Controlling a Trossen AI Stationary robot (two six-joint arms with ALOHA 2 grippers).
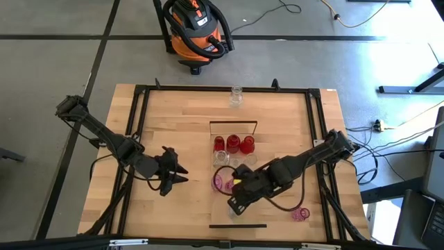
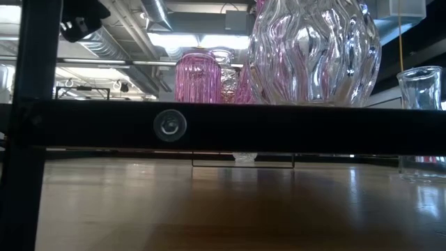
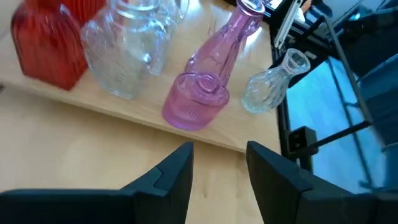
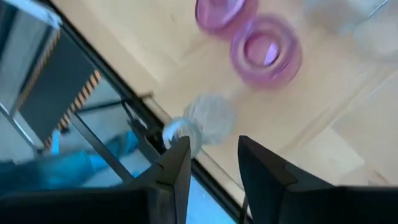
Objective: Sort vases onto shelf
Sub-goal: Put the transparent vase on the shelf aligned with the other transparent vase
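Observation:
The shelf point(image 1: 234, 130), a pale plank with black end frames, lies down the middle of the table. On it stand red vases point(image 1: 233, 144), clear vases point(image 3: 124, 50), a tall pink bottle vase point(image 3: 217, 56), a squat pink vase point(image 3: 194, 99) and, at its near end, a small clear vase point(image 3: 273, 87). My left gripper point(image 1: 182, 175) hovers open left of the shelf, pointing at it, its fingers point(image 3: 180, 171) empty. My right gripper point(image 1: 234, 205) hangs open over the shelf's near end. The small clear vase point(image 4: 202, 121) shows just past its fingertips point(image 4: 180, 149), with nothing between them.
One clear vase point(image 1: 236, 97) stands alone on the table near the far edge, and a pink vase point(image 1: 300, 214) stands at the near right. A black frame point(image 1: 139, 125) rims the table. An orange vacuum point(image 1: 194, 31) sits on the floor beyond.

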